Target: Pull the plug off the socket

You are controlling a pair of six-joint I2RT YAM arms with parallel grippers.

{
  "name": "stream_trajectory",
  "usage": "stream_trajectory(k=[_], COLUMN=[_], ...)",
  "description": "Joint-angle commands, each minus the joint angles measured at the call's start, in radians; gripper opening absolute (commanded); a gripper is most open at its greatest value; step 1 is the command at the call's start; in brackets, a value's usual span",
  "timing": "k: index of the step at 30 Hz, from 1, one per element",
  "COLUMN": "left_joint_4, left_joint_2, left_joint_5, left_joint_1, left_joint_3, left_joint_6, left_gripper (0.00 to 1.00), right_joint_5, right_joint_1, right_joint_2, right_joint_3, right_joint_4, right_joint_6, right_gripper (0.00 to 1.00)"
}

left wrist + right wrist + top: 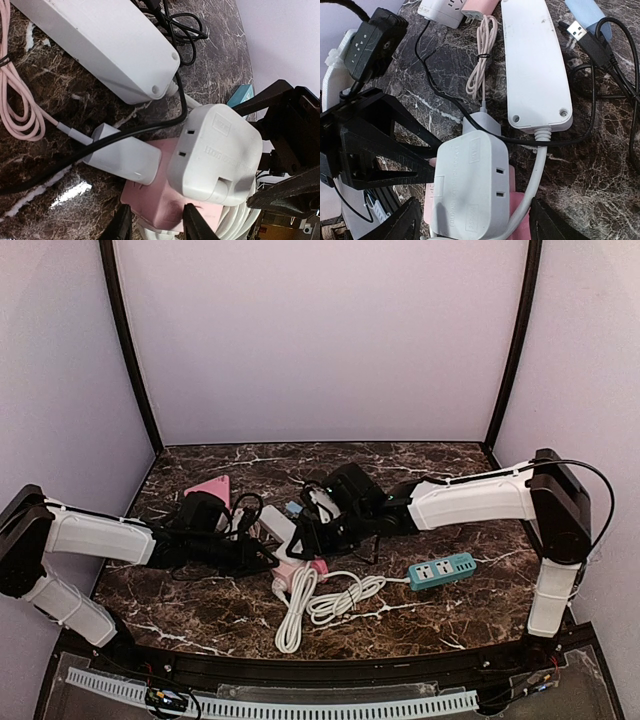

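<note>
A chunky white plug [215, 150] sits seated in the pink socket [150, 206], lying flat just 6 o'clock of the table's [200, 602] centre.

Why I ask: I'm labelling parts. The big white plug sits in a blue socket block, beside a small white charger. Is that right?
Not quite. The socket block under the big white plug is pink, not blue; the left wrist view shows it. The small white charger does sit beside the plug.

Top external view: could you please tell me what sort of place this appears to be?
Likely a robot test booth: plain lilac walls, black corner posts, and a dark marble-patterned tabletop.
</note>
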State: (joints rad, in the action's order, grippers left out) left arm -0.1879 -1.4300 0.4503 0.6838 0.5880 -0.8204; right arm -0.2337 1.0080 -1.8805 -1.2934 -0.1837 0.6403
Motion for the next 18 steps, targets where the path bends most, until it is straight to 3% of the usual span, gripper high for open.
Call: stream_trajectory(k=[1, 18], left_joint_4=[0.001, -0.022], left_joint_2=[0.015, -0.005], left_joint_5=[0.0, 0.011], left_joint_1=[0.005, 0.005], left_joint_3=[-0.027, -0.03], left_joint_6=[-0.002, -0.01], left_gripper=[0.34, 0.33], right_joint_5=[-0.043, -0.043], right_joint_1=[0.002, 0.01], right_joint_2=[0.0, 0.04], right_joint_3=[-0.022, -0.014], right_joint_4=[0.031, 0.09], right_joint_6=[-0.009, -0.014], right_gripper=[0.72, 0.7])
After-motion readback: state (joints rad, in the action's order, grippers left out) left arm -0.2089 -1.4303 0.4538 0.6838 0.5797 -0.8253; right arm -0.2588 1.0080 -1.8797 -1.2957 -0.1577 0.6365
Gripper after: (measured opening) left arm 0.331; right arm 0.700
